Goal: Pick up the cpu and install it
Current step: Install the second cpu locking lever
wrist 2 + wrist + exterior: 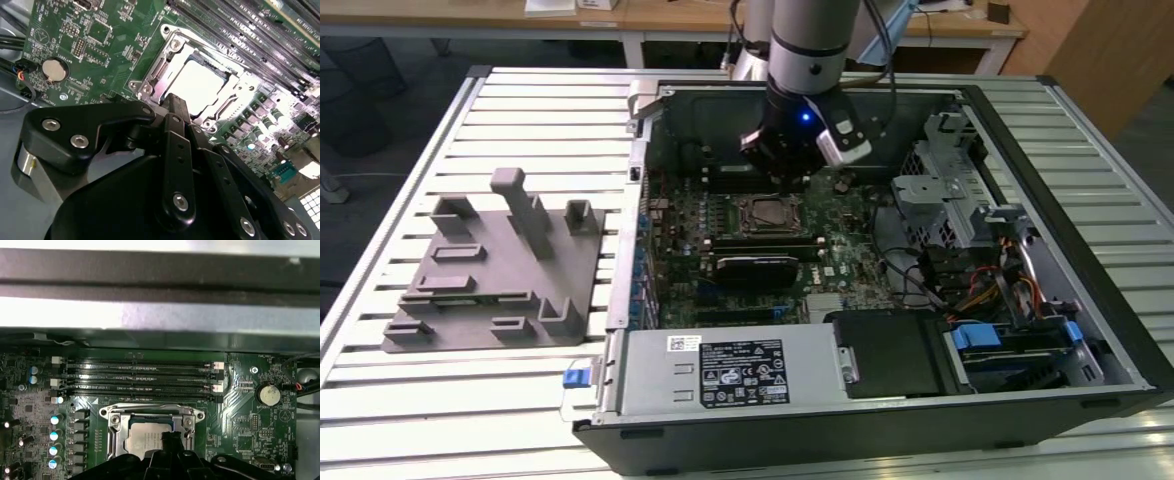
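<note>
The arm reaches down into the open computer case, which lies on its side on the slatted worktop, and the hand hangs just above the socket in the middle of the green board; in both wrist views the cpu lies flat and square inside the socket's metal frame, its pale top catching the light, with the memory slots just beside it and the coin battery further off; the black fingers look drawn together with nothing between them, their tip hovering at the edge of the chip, though I cannot tell whether it touches; the grey moulded holder sits well apart on the worktop at the exterior view's left; by my judgement the placing step is done or nearly so, and what is left calls for a clean, straight lift without dragging the chip out of its seat.
</note>
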`<state>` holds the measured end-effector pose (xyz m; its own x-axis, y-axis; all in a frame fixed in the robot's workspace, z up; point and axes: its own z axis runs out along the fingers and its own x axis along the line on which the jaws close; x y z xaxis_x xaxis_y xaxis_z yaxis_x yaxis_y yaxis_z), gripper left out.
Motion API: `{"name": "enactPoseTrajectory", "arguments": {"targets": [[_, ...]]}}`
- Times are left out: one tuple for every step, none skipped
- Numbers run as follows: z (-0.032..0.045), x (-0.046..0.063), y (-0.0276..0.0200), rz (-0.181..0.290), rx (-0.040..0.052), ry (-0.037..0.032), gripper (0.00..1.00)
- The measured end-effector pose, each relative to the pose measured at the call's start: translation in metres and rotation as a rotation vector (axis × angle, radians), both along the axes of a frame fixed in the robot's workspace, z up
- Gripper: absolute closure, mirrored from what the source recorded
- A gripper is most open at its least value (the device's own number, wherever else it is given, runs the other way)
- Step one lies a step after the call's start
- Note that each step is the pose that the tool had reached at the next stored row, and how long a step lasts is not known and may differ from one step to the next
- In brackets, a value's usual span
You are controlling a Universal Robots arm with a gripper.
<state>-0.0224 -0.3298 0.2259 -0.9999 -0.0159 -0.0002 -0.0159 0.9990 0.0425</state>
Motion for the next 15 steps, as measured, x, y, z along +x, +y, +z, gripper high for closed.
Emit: {"name": "enactPoseTrajectory", "arguments": {"targets": [[0.0000,0.0000,-0.0007,0.000,0.0000,0.0000,0.89],[-0.0001,0.0000,-0.0015,0.000,0.0000,0.0000,0.89],[-0.0002,0.0000,-0.0024,0.000,0.0000,0.0000,0.89],[-0.0002,0.0000,-0.0035,0.000,0.0000,0.0000,0.89],[-0.0004,0.0000,-0.0046,0.000,0.0001,0.0000,0.89],[-0.0005,0.0000,-0.0057,0.000,0.0000,0.0001,0.89],[-0.0006,0.0000,-0.0070,0.000,-0.0001,0.0002,0.89],[-0.0006,0.0000,-0.0080,0.000,0.0000,0.0002,0.89],[-0.0006,0.0000,-0.0090,0.000,0.0000,0.0003,0.89],[-0.0006,0.0000,-0.0095,0.000,0.0000,0.0004,0.89],[-0.0001,0.0000,-0.0098,0.000,-0.0003,0.0006,0.89],[0.0012,0.0000,-0.0098,0.000,-0.0001,0.0009,0.89],[0.0034,0.0000,-0.0099,0.000,0.0001,0.0014,0.89],[0.0061,0.0000,-0.0100,0.000,-0.0001,0.0021,0.89],[0.0086,0.0000,-0.0100,0.000,0.0000,0.0026,0.89]]}}
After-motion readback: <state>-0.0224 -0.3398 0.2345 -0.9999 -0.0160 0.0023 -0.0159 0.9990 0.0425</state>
